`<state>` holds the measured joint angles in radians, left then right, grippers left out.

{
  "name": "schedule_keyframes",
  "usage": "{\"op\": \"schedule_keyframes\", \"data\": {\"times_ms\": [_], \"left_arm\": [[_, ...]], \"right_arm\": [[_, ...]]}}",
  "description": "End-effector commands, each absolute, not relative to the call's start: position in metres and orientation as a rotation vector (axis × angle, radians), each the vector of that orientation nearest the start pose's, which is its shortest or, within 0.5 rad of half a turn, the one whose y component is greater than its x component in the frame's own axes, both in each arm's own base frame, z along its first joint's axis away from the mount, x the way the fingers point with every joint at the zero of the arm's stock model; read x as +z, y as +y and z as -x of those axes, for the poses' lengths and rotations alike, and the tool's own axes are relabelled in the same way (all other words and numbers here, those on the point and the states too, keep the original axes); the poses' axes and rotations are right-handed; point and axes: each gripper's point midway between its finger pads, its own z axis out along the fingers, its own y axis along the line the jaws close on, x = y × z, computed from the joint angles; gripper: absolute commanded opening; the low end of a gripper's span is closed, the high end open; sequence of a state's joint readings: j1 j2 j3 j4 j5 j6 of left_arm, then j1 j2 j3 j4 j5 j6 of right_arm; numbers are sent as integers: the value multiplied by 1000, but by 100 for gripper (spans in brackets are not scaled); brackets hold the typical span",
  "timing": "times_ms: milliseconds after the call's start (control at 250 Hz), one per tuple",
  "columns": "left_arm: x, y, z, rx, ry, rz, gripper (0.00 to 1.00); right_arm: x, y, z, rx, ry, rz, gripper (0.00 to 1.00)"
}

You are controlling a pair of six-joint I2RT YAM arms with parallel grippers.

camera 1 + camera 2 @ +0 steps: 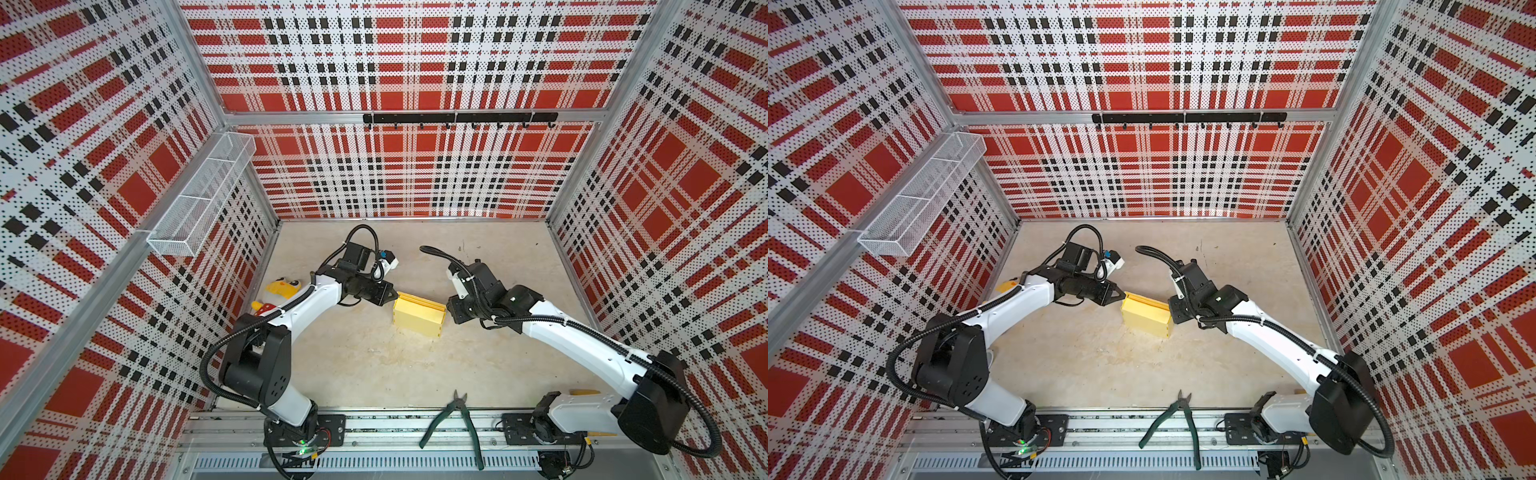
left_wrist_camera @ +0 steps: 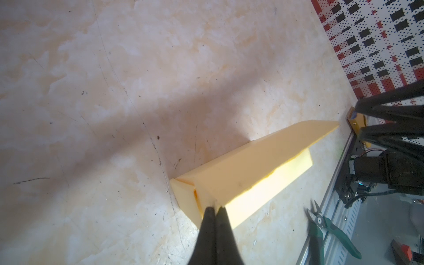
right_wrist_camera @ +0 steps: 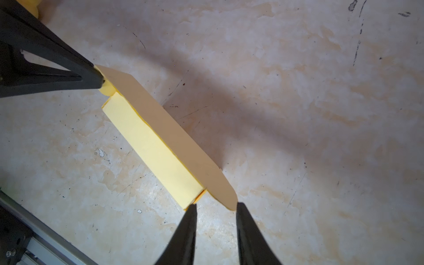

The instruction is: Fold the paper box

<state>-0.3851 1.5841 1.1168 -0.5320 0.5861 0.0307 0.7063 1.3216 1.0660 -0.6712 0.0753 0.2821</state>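
Yellow paper box [image 1: 417, 319], lid [image 3: 174, 146] ajar, left gripper [image 2: 214, 209] pinched on one lid corner, right gripper [image 3: 215, 207] apart at opposite end

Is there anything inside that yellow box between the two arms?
Cannot tell. The paper box is nearly closed: its lid stands slightly raised, the left gripper pinching one corner. Only a thin gap shows beneath it; lid and walls cover the inside in every view.

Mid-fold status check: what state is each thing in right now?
paper box: walls up, lid ajar, not tucked.
left gripper: jaws shut on the lid's corner.
right gripper: jaws open at the lid's opposite corner.
cutters: lying across the front rail, handles spread.
plush toy: lying by the left wall, partly hidden.
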Motion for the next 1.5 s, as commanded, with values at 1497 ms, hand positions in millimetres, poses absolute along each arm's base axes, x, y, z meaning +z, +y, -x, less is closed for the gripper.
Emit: {"op": "schedule_keyframes", "data": {"times_ms": [1497], "left_arm": [[136, -233, -319, -887, 2443, -739, 0]], "right_arm": [[150, 242, -287, 490, 2563, 239, 10]]}}
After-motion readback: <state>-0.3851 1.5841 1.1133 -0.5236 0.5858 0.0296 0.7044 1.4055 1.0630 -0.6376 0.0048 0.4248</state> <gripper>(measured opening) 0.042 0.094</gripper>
